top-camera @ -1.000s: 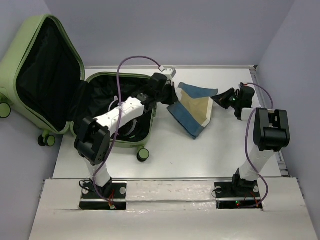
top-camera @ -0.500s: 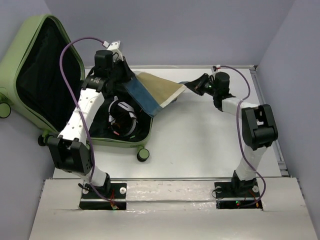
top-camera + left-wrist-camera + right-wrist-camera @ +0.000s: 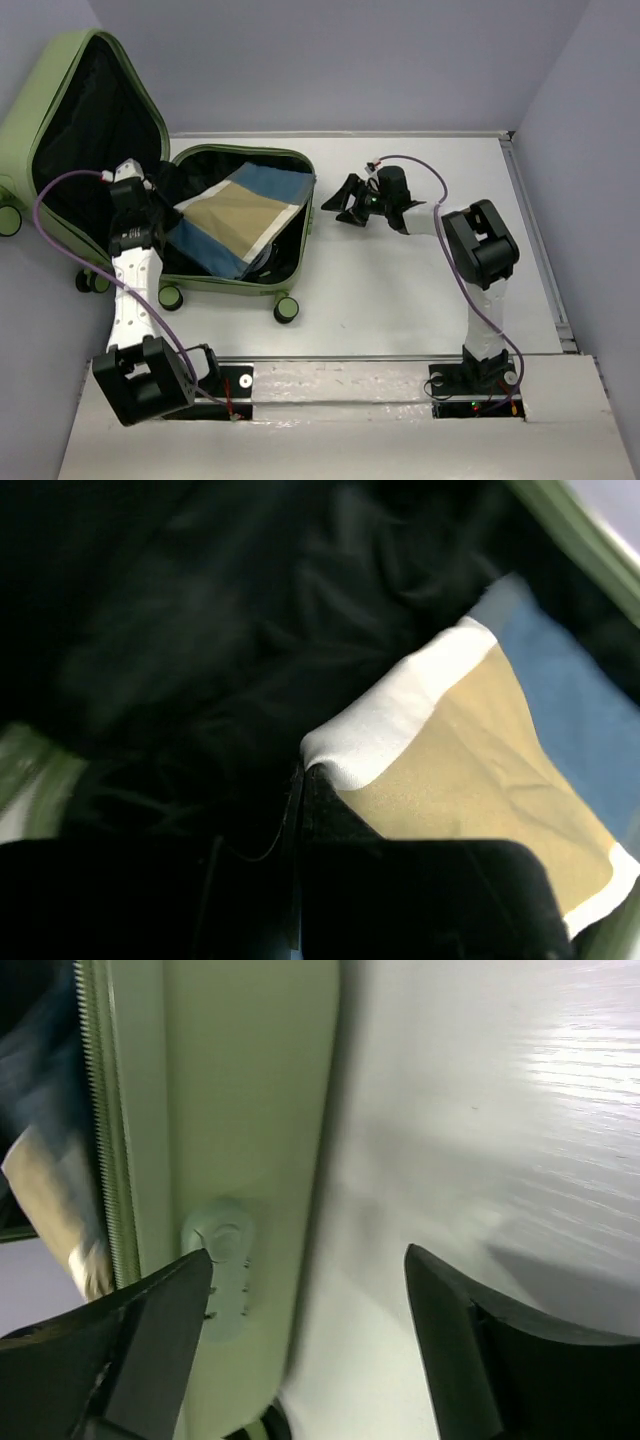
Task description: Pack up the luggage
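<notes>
The luggage (image 3: 70,120) is a light-green suitcase lying open at the left, its lid propped up and its black-lined lower half (image 3: 290,170) flat on the table. A tan, blue and white cloth (image 3: 235,212) lies spread across that lower half. My left gripper (image 3: 165,207) sits at the cloth's left end; in the left wrist view this gripper (image 3: 300,772) is shut on the cloth's white corner (image 3: 385,725). My right gripper (image 3: 338,202) stands open just right of the suitcase wall. Its wrist view shows the gripper (image 3: 308,1260) empty beside the green shell (image 3: 250,1080).
A white-and-black item (image 3: 262,258) peeks out under the cloth's near edge. The suitcase's wheels (image 3: 287,309) stick out toward me. A small lock (image 3: 222,1270) sits on the shell by the zipper (image 3: 105,1160). White table (image 3: 420,290) stretches to the right, ending at a raised rail (image 3: 535,240).
The left arm swung left, carrying the cloth from mid-table into the suitcase. The right gripper followed to the left, let go of the cloth and opened.
</notes>
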You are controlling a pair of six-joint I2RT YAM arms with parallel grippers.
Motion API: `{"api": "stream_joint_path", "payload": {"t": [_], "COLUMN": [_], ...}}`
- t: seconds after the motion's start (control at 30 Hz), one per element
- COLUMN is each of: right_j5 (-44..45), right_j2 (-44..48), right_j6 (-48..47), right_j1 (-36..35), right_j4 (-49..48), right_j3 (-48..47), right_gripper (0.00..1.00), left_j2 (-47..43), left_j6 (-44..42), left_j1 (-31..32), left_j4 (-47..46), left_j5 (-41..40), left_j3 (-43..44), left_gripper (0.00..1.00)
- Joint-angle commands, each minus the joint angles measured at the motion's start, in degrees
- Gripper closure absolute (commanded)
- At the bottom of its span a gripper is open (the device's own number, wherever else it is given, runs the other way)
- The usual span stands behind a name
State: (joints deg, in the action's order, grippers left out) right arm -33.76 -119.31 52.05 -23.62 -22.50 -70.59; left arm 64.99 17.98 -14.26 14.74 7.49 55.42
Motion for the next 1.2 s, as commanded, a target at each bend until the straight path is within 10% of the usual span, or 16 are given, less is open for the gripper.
{"api": "stream_joint_path", "payload": {"t": [0.0,0.27,0.33,0.43,0.73,1.03,1.17], "right_j5": [1.1,3.6,3.4,4.0,8.1,4.2,0.0], "right_j2": [6.8,13.7,14.6,16.6,28.1,30.1,27.5], "right_j6": [-8.5,-14.2,-14.8,-16.1,-20.7,-23.7,-24.5], "right_j1": [1.1,1.1,1.1,1.1,1.1,1.1,1.6], "right_j4": [5.8,8.4,8.4,8.4,11.8,12.5,12.5], "right_j3": [-1.4,3.6,4.6,6.7,10.7,12.1,11.6], "right_gripper": [0.11,0.10,0.10,0.09,0.11,0.14,0.14], "left_j2": [2.4,-2.5,-4.6,-5.8,-16.4,-25.3,-22.2], "left_j6": [4.0,6.5,5.1,2.5,2.0,0.4,1.1], "left_j1": [-7.2,-9.6,-9.6,-6.2,21.3,22.2,14.7], "left_j4": [-7.0,-9.0,-9.1,-6.9,3.6,15.7,14.5], "left_j5": [-4.1,-6.7,-6.8,-8.8,-30.3,-65.3,-66.0], "left_j3": [-0.7,-5.7,-6.8,-6.3,6.5,5.4,2.8], "left_gripper": [0.94,0.93,0.40,0.01,0.01,0.01,0.01]}}
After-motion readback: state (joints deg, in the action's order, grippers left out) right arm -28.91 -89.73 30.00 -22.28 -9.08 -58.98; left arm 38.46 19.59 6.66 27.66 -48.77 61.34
